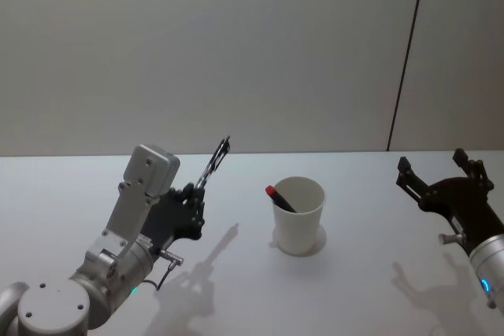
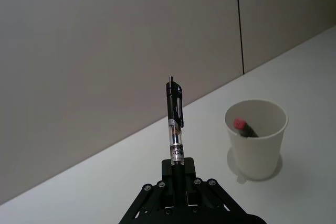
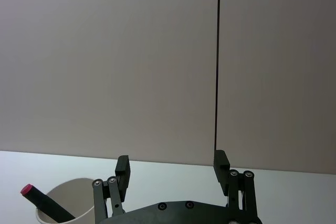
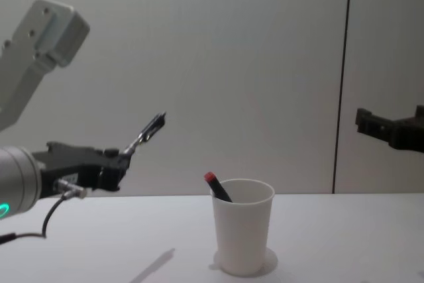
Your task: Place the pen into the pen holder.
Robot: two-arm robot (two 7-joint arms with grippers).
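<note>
A black click pen [image 1: 214,161] with a clear barrel is pinched at its lower end by my left gripper [image 1: 197,190], which is shut on it. The pen [image 2: 175,124] points up and away, lifted above the table, left of the pen holder. The pen holder [image 1: 299,218] is a white paper cup standing upright at the table's middle [image 4: 242,230]. My right gripper [image 1: 431,164] hovers open and empty to the right of the cup, fingers [image 3: 123,165] spread wide.
A dark pen with a red end [image 1: 279,197] leans inside the cup against its left rim [image 2: 242,127]. The white table [image 1: 354,289] runs to a plain wall with a dark vertical seam [image 1: 405,60] at the right.
</note>
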